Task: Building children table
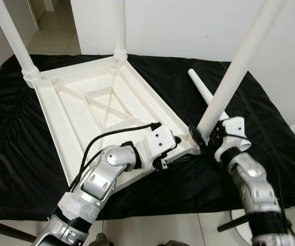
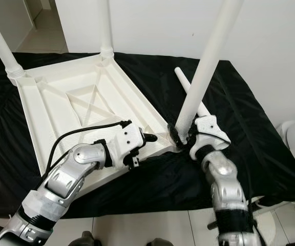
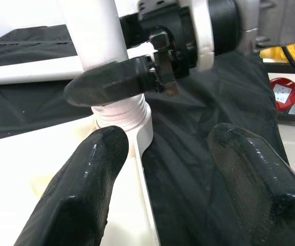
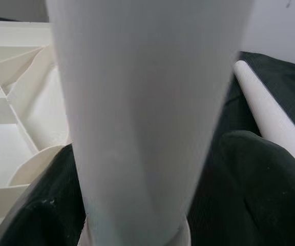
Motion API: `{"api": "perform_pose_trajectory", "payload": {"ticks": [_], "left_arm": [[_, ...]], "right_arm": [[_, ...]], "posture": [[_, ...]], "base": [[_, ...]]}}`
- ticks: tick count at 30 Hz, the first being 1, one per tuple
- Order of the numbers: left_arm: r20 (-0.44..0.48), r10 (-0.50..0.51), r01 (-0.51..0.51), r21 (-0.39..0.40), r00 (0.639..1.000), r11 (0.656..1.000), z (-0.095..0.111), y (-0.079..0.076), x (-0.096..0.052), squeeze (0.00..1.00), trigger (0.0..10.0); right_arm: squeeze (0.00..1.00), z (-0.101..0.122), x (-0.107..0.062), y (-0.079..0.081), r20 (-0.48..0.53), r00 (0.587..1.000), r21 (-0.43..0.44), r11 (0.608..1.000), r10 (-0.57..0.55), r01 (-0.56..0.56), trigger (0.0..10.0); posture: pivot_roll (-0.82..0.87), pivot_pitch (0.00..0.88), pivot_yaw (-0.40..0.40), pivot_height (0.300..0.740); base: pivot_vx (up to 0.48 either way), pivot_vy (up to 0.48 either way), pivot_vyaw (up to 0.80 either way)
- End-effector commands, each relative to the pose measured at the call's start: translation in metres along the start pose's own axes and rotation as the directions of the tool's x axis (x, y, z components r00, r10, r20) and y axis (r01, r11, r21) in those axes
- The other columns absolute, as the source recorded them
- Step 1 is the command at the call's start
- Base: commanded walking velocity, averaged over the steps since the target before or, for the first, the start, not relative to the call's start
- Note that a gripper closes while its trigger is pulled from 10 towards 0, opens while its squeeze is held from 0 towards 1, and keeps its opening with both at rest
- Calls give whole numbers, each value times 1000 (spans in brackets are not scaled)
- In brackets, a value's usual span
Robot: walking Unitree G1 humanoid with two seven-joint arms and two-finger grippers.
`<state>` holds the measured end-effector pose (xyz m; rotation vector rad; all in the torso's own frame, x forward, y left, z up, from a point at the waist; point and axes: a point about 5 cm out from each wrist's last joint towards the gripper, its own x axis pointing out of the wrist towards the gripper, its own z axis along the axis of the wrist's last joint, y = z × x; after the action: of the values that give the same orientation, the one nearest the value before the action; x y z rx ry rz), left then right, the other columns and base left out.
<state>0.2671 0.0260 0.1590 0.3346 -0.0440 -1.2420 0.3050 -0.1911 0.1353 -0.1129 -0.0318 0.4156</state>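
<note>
At the bottom of the frame both silver arms reach up toward the near right corner of the tabletop (image 1: 86, 110), which lies upside down, ribs showing, on a black cloth (image 1: 250, 113) in the middle of the frame. The left gripper (image 1: 174, 141) sits at the tabletop's near edge just left of that corner; in its wrist view its fingers (image 3: 81, 189) stand apart, one on the white plastic and one over the cloth, gripping nothing. The right gripper (image 1: 203, 137) is at the corner itself, its black fingers clamped round the base of a leg (image 1: 237, 66) that stands in the corner socket and leans up toward the upper right. The threaded collar (image 3: 121, 110) at that leg's foot is visible above the socket. Behind the gripper, right of centre, a loose leg (image 1: 203, 88) lies on the cloth. At the upper left, two more legs (image 1: 12, 33) stand upright in the far corners, before a white wall (image 1: 188, 25).
</note>
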Motion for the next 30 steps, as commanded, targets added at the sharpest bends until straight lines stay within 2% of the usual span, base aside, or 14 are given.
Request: {"api": "perform_pose_trajectory", "payload": {"ticks": [1,2,3,5,6,7,17,18,20,21,25,26,29,30], "left_arm": [[-12,22,-22,4,1000,1000,-3,-2,1,0,10000],[-12,22,-22,4,1000,1000,-3,-2,1,0,10000],[-12,21,-21,6,1000,1000,-3,-1,1,0,10000],[-10,20,-20,6,1000,1000,-2,-1,1,0,10000],[-9,21,-20,8,1000,1000,-1,-1,1,0,10000],[-9,21,-21,9,1000,1000,-1,-1,1,0,10000],[-11,26,-26,6,1000,1000,-1,-1,-1,0,10000],[-11,27,-26,5,1000,1000,-1,-1,-1,0,10000],[-11,27,-26,5,1000,1000,-1,-1,-1,0,10000],[-11,26,-26,5,1000,1000,-1,-2,-1,0,10000],[-10,25,-25,4,1000,1000,-1,-2,0,0,10000],[-11,23,-23,4,1000,1000,-1,-1,0,0,10000],[-12,21,-21,4,1000,1000,-1,-1,0,0,10000],[-14,19,-19,5,1000,1000,-2,-1,0,0,10000]], "right_arm": [[0,-5,2,1,-22,998,5,999,53,-53,9373],[0,-5,2,1,-22,998,5,999,53,-53,9373],[0,-4,4,1,-21,997,-5,997,71,-71,5098],[0,-4,6,1,-24,997,-8,997,79,-80,5098],[0,-4,9,0,-25,995,-14,995,95,-95,2275],[0,-4,10,0,-30,994,-18,994,106,-106,0],[0,-12,8,-4,-49,994,9,995,103,-102,0],[0,-15,6,-5,-59,995,11,996,86,-85,1647],[0,-15,6,-5,-59,995,11,996,86,-85,1647],[0,-16,5,-5,-64,995,18,997,73,-72,10000],[0,-20,5,-6,-86,996,21,1000,10,-8,10000],[0,-21,5,-5,-93,993,39,996,-73,77,10000],[0,-18,6,-1,-83,985,74,985,-151,157,10000],[0,-17,8,3,-88,973,119,968,-212,222,10000]], "posture": [[-7,0,-28,740],[-7,0,-28,740],[-5,0,-29,740],[-5,0,-29,740],[-3,0,-28,740],[-1,0,-28,740],[1,0,-33,740],[0,0,-33,740],[0,0,-33,740],[-1,0,-33,740],[-3,0,-31,740],[-5,0,-30,740],[-9,0,-26,740],[-12,0,-23,740]], "base": [[0,0,0],[0,0,0],[0,0,0],[0,0,0],[0,0,0],[0,0,0],[0,0,0],[0,0,0],[0,0,0],[0,0,0],[0,0,0],[0,0,0],[0,0,0],[0,0,0]]}}
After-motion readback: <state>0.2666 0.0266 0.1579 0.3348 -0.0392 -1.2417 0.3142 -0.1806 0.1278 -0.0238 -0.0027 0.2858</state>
